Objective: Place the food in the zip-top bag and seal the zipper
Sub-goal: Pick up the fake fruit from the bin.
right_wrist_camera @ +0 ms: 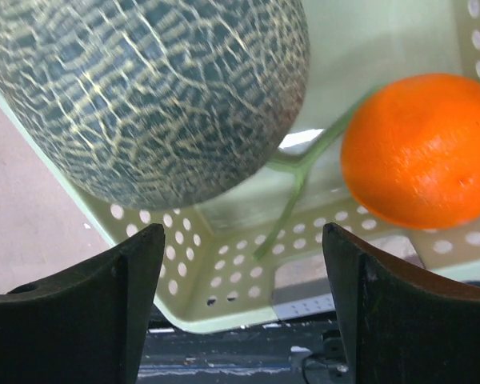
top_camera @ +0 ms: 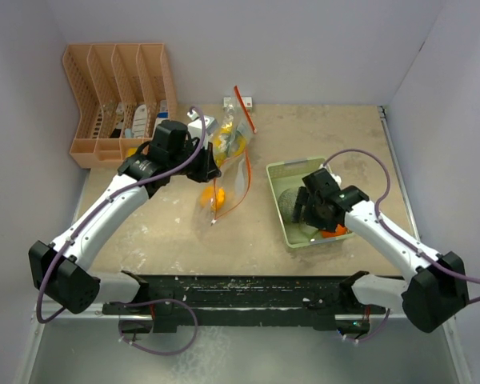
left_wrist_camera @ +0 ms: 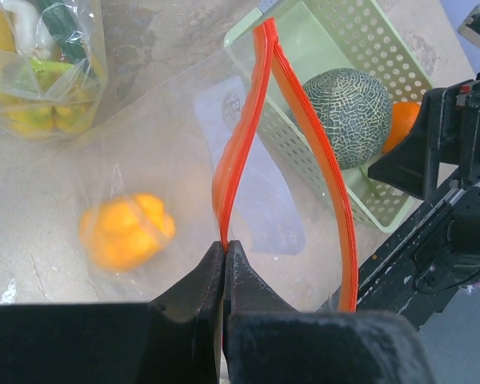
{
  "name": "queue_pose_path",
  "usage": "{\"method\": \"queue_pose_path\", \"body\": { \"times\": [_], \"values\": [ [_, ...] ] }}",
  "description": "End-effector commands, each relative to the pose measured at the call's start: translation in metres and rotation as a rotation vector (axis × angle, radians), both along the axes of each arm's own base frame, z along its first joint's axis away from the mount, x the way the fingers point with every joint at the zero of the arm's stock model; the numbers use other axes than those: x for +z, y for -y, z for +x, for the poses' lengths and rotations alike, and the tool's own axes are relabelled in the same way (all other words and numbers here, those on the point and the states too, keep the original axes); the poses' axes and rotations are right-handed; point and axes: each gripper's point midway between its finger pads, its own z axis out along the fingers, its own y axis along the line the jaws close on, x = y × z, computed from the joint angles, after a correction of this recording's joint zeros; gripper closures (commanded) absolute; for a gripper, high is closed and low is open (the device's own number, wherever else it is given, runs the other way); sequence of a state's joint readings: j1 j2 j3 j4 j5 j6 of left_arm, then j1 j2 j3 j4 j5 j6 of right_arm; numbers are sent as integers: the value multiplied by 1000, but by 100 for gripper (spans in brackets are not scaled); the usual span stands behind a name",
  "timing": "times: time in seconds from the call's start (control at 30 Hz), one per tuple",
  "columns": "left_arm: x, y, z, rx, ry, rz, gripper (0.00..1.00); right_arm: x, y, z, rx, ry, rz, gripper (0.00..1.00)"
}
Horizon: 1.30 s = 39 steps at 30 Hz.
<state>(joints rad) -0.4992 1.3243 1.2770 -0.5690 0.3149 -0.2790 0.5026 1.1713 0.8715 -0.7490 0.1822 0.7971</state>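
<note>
My left gripper [top_camera: 210,168] [left_wrist_camera: 225,244] is shut on one lip of the zipper [left_wrist_camera: 240,152], the red-orange strip along the mouth of the clear zip-top bag [top_camera: 232,180] [left_wrist_camera: 168,136]; the mouth gapes open. The orange-yellow bell pepper [top_camera: 214,196] [left_wrist_camera: 128,232] lies inside the bag. A yellow bell pepper [top_camera: 228,142] [left_wrist_camera: 32,80] shows through clear plastic further back. The grey-green melon [top_camera: 290,204] [left_wrist_camera: 348,104] [right_wrist_camera: 144,96] and the small orange fruit [top_camera: 334,232] [right_wrist_camera: 424,148] sit in the pale green basket [top_camera: 292,166] [right_wrist_camera: 248,264]. My right gripper [top_camera: 308,210] [right_wrist_camera: 244,240] is open and empty, just above them.
A peach slotted organiser [top_camera: 120,88] with small packets stands at the back left. Grey walls close in the table on the left, back and right. The black rail of the arm bases [top_camera: 240,292] runs along the near edge.
</note>
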Motion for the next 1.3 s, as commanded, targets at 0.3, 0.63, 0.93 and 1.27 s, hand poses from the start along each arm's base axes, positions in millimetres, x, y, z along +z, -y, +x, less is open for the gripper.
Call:
{"method": "queue_pose_path", "body": {
  "times": [0.3, 0.63, 0.93, 1.27],
  "values": [
    [21, -1, 5, 24, 57, -19, 100, 10, -19, 115, -10, 243, -100, 15],
    [21, -5, 3, 30, 63, -7, 100, 0, -25, 117, -5, 233, -73, 16],
    [17, -1, 3, 13, 52, -11, 100, -34, -34, 105, -5, 162, -21, 29],
    [12, -5, -1, 17, 47, 0, 100, -62, -33, 95, -31, 114, -10, 46]
  ]
}}
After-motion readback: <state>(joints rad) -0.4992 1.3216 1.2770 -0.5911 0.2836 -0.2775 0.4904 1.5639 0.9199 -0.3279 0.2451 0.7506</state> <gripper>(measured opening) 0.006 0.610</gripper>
